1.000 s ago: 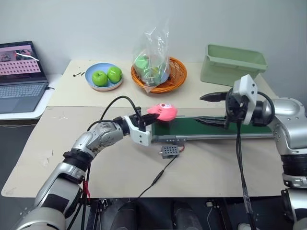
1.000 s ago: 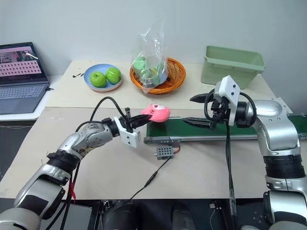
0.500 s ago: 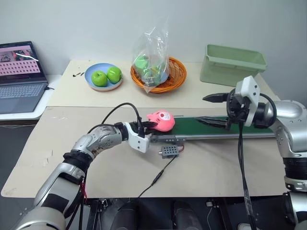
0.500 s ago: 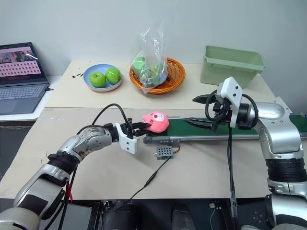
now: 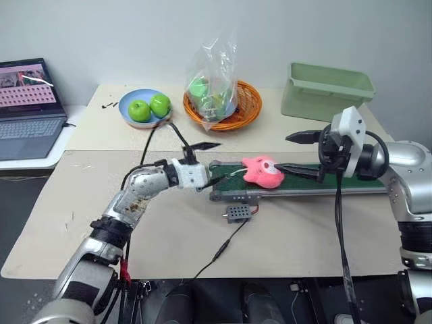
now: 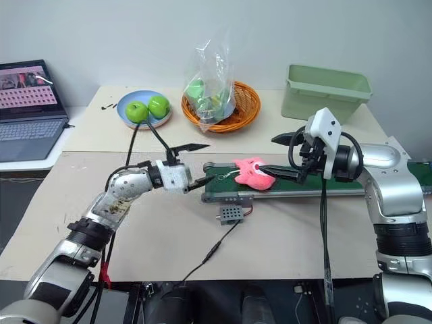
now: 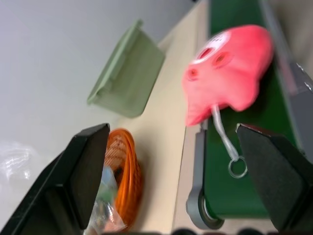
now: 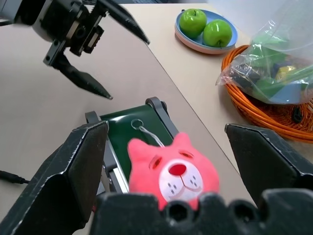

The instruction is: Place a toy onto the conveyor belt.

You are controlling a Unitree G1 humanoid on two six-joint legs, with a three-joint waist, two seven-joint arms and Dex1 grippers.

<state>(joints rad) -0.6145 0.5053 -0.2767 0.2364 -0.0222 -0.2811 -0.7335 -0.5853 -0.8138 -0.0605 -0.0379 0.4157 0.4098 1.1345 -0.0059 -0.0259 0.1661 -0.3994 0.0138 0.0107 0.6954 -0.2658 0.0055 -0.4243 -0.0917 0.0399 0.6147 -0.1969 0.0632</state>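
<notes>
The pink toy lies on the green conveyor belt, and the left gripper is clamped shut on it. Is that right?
Not quite. The toy does lie on the conveyor belt, but the left gripper is open and clear of it, its fingers spread beside the belt's end. The left eye view shows this; the right wrist view confirms it.

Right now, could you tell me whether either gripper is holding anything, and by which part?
Nothing is held. The left gripper is open, just off the belt's end, and the pink toy lies free on the conveyor belt. The right gripper is open too, beside the toy.
</notes>
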